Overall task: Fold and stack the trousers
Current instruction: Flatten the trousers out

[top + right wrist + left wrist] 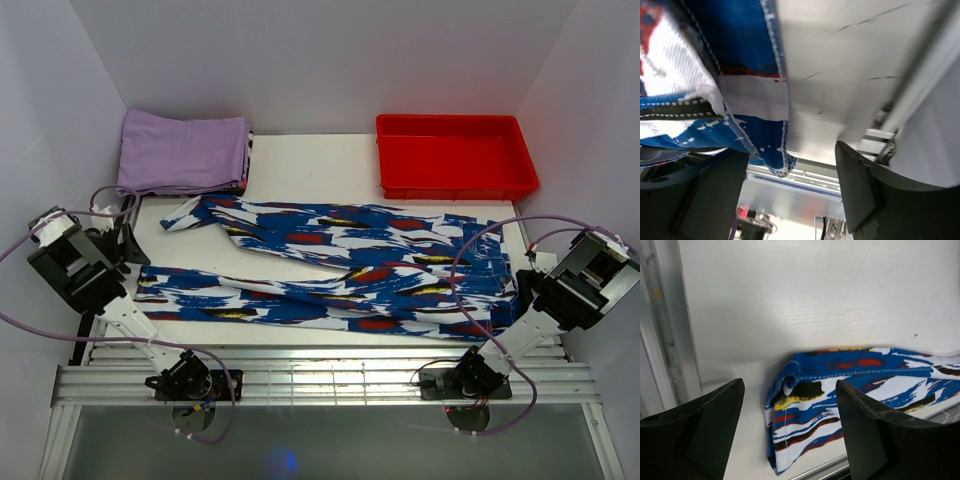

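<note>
The trousers, printed in blue, white, red and black, lie lengthwise across the table, with the two legs running left and the waist at the right. My left gripper is open at the leg ends. In the left wrist view its jaws stand wide apart, and a leg cuff lies flat on the table just beyond the gap. My right gripper is open at the waist end. In the right wrist view a corner of the waistband hangs by the left finger, not pinched.
A folded lilac cloth sits at the back left, and a red tray at the back right. An aluminium rail runs along the near edge and carries both arm bases. White walls close in both sides.
</note>
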Controlling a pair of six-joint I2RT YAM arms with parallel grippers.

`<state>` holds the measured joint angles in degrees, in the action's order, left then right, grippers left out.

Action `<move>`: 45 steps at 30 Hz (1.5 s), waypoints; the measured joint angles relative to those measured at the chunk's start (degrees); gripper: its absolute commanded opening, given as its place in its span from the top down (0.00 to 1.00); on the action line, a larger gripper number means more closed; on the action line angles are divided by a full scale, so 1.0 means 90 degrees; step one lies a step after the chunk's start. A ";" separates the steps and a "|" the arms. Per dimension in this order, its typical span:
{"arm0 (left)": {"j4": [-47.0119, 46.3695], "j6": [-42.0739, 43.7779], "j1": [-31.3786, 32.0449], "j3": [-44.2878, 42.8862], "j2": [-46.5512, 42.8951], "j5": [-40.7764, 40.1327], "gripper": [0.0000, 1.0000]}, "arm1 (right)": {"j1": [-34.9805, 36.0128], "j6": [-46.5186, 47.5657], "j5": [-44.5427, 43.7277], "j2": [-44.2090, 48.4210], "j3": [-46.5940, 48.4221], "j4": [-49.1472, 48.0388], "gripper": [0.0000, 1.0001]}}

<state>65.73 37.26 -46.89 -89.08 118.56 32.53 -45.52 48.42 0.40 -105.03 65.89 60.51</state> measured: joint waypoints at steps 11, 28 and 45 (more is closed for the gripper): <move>-0.0585 0.1190 0.0107 0.0685 -0.2137 -0.0032 0.26 | 0.0216 0.0658 0.0979 0.1365 0.0554 -0.0546 0.30; -0.0673 0.1902 0.0498 0.4095 -0.2788 -0.1076 0.54 | 0.2482 0.0884 0.1834 0.2317 -0.0389 -0.0840 0.62; -0.0461 0.2514 0.0095 0.2805 -0.2064 -0.2489 0.35 | 0.2560 0.0095 0.1127 0.0797 -0.0510 -0.2409 0.67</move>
<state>61.58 59.88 -46.04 -63.83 99.98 10.13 -22.48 49.28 10.55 -97.86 61.30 38.83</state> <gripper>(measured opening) 0.581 0.334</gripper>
